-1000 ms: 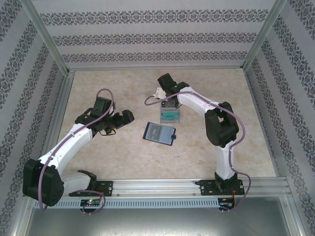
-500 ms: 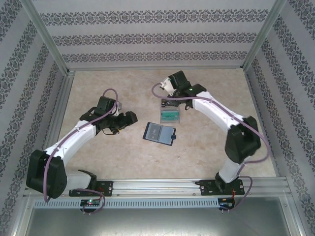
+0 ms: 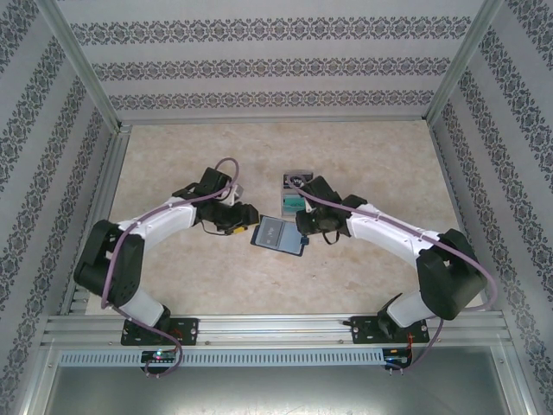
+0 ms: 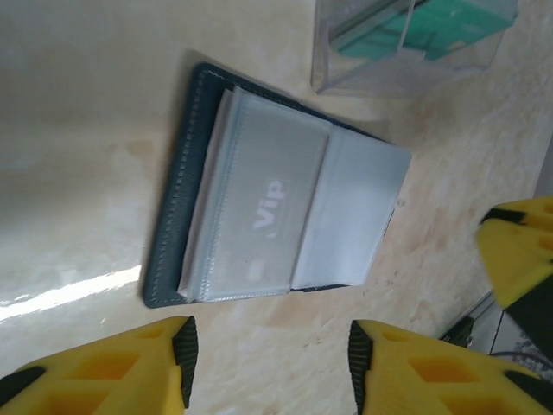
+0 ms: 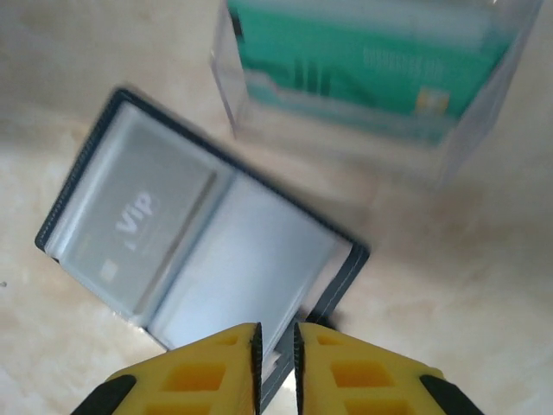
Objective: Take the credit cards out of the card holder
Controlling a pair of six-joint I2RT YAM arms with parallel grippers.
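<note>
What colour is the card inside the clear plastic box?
The thin rectangular card is teal-green; right wrist view shows it best.

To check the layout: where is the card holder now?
In the top view the card holder lies open between the left gripper and the right gripper, nearer the arm bases than the clear box.

light: bright, even | glare: streak on tabletop (image 4: 69,294) | blur: right wrist view
</note>
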